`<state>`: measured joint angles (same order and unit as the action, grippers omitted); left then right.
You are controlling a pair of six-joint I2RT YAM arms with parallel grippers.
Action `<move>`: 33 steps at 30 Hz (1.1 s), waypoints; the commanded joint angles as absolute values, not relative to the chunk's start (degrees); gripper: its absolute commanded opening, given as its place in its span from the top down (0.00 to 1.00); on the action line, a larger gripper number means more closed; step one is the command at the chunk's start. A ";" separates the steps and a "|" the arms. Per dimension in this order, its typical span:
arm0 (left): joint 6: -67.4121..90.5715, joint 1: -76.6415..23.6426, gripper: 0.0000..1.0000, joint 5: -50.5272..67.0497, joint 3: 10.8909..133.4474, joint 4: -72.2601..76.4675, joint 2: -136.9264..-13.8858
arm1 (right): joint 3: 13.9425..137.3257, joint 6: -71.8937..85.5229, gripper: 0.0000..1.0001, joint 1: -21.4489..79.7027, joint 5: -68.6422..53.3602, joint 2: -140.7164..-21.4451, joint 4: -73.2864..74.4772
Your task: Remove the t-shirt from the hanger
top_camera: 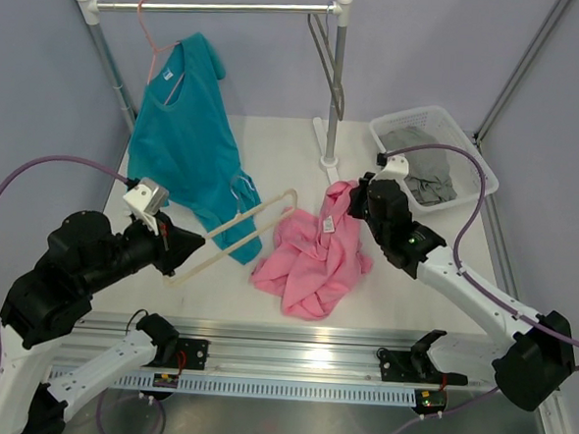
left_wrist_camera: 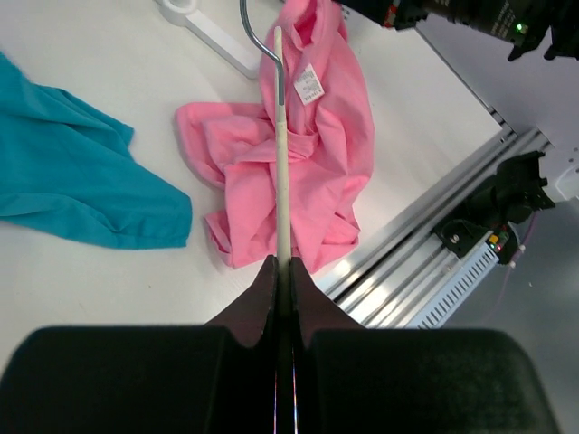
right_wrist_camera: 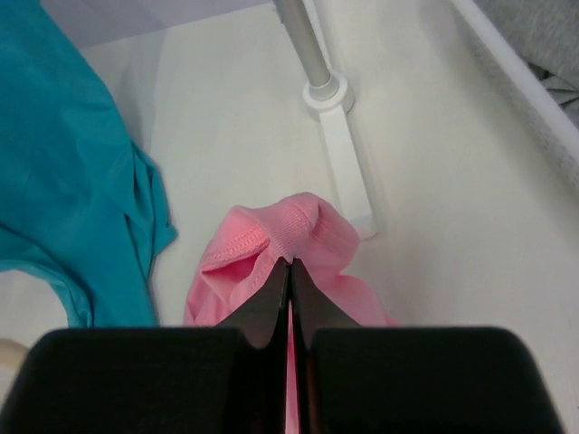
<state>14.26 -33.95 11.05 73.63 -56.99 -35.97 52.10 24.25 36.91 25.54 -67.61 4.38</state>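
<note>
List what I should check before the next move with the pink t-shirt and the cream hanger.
1. The left hand shut on the hanger: ok.
2. The right hand shut on the t-shirt neckline: ok.
3. Hanger bars bare of pink fabric: ok in the top view.
4. The hook clear of the t-shirt: cannot tell.
5. Hanger clear of the teal t-shirt: cannot tell; they overlap from above.

Pink tee (top_camera: 311, 263) in heap on tbl (top_camera: 274, 147) w/ cream hanger (top_camera: 271, 201) beside.

Bright even light, soft faint shadows, sharp focus
</note>
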 commanded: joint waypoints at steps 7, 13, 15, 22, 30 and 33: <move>15.64 -34.10 1.00 -6.25 75.41 -49.04 -36.38 | 55.90 23.83 0.23 37.70 13.01 -63.31 11.78; 13.46 -34.10 1.00 7.44 71.55 -48.69 -37.09 | 53.97 16.09 0.39 39.99 -14.34 -52.84 6.17; 12.92 -34.10 1.00 12.53 70.58 -48.87 -36.13 | 55.45 15.82 0.35 40.69 -20.36 -51.51 3.52; 12.22 -34.19 1.00 23.38 68.38 -50.10 -32.18 | 70.55 12.22 0.13 43.33 -31.63 -58.88 8.43; 12.22 -34.10 1.00 27.59 67.15 -49.84 -31.11 | 81.63 8.45 0.13 45.69 -37.80 -71.96 13.69; 12.39 -34.10 1.00 28.21 66.36 -49.05 -31.38 | 85.77 6.76 0.13 48.69 -32.44 -75.57 17.49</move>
